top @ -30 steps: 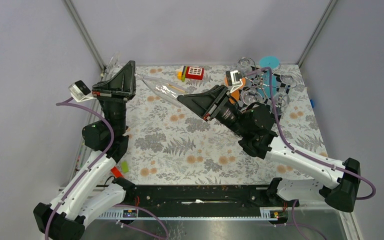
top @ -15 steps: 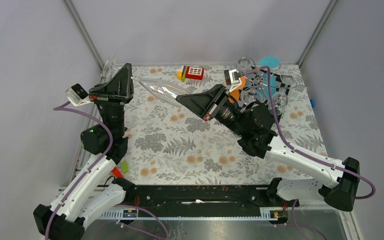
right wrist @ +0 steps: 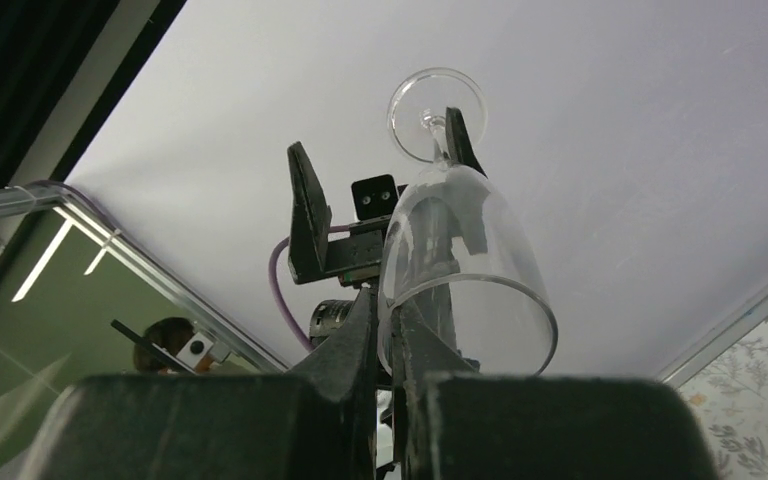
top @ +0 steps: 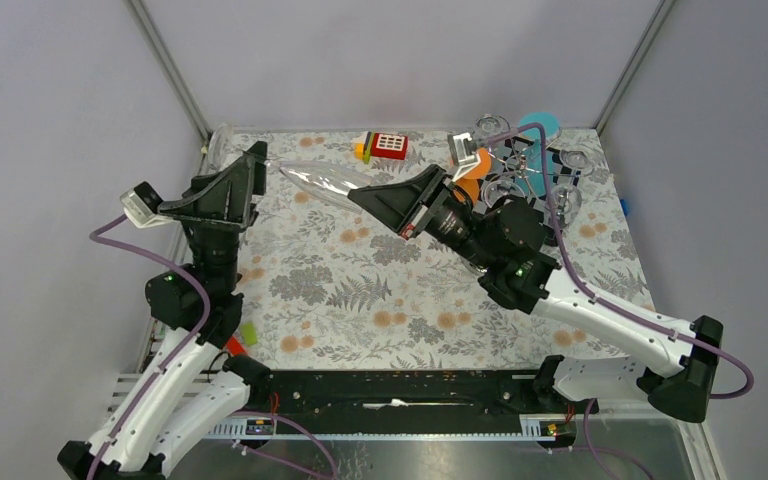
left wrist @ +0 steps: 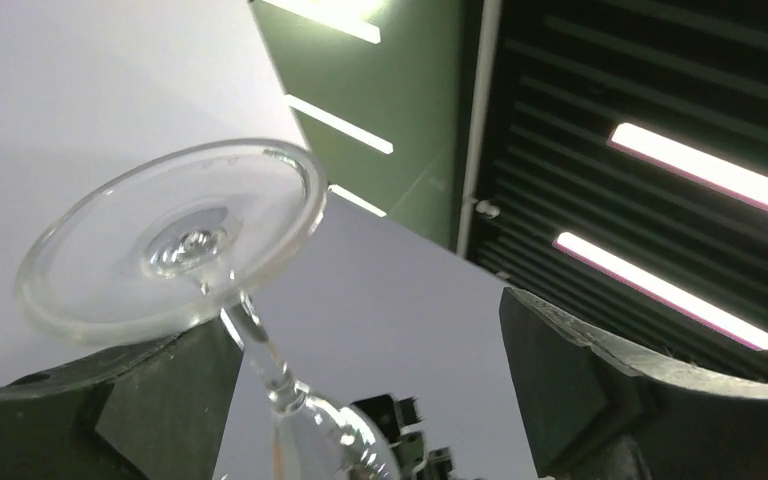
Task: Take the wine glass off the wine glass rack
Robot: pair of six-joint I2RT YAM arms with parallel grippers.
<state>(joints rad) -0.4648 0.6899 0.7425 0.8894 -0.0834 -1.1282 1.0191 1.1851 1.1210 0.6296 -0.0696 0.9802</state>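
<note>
Fingers (left wrist: pixel 165 390) of the left claw (top: pixel 251 166) (left wrist: pixel 360 322) stand wide apart, released, at the far left of the bench (top: pixel 360 290). The stem of the wine glass (top: pixel 322 179) (left wrist: pixel 175 240) (right wrist: pixel 460 260) passes between them, close to one finger, though I cannot tell whether it touches; its round foot sticks out past the fingertips. The glass lies on its side in the air above the bench, its bowl pointing right. There the right claw (top: pixel 354 196) (right wrist: pixel 385 322) is clenched on the rim of the bowl, one finger inside and one outside. Further right, at the far right corner and well apart from the held glass, stands the wine glass rack (top: pixel 528 172), with other glasses (top: pixel 575 158) hanging on it.
</note>
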